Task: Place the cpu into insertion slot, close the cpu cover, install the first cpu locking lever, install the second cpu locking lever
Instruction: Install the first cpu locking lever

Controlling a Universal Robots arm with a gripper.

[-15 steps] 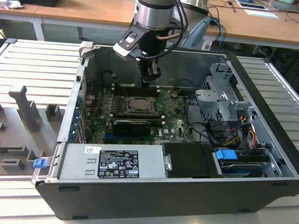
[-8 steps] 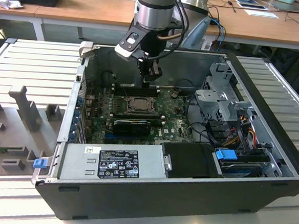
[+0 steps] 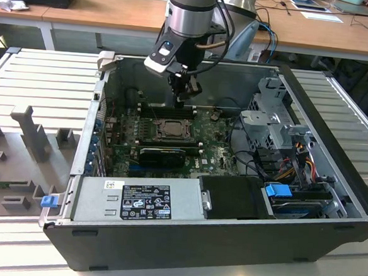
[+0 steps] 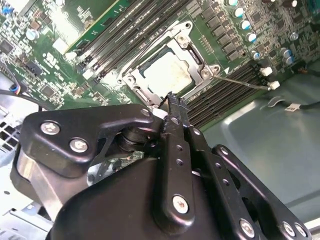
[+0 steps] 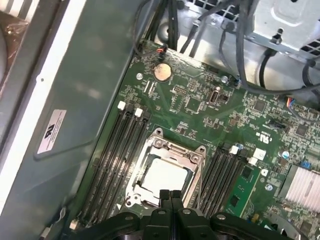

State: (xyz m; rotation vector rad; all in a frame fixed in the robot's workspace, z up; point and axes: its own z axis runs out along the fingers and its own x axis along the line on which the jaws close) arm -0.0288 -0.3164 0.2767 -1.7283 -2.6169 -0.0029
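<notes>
Metal, pale and silver-grey, marks the top of the cpu [image 5: 165,176], which lies flat in the insertion slot [image 3: 156,130] near the middle of the motherboard [image 5: 200,100]. The cpu cover [image 5: 172,150] is down around it, so the chip shows through the square window. In the second wrist view a thin metal rod [image 4: 245,82] runs from one corner of the cover out across the memory slots [image 5: 120,150], which flank the socket on two sides. The board lies in the floor of an open computer case [image 3: 323,141]. A power supply [image 3: 135,199] sits along the case's near edge and a drive cage [image 3: 274,119] stands by its edge at the exterior view's right. The case rests on a ribbed grey table [image 3: 43,77], with wooden desks [image 3: 85,11] behind it. The gripper [image 5: 170,194] has its black fingers pressed together with nothing between them. Its tips hang over one edge of the cover, and in the exterior view they sit above the board rather than on it. The arm [image 3: 191,12] comes down almost vertically from above the case's far edge, with the wrist pointing down into the case.
</notes>
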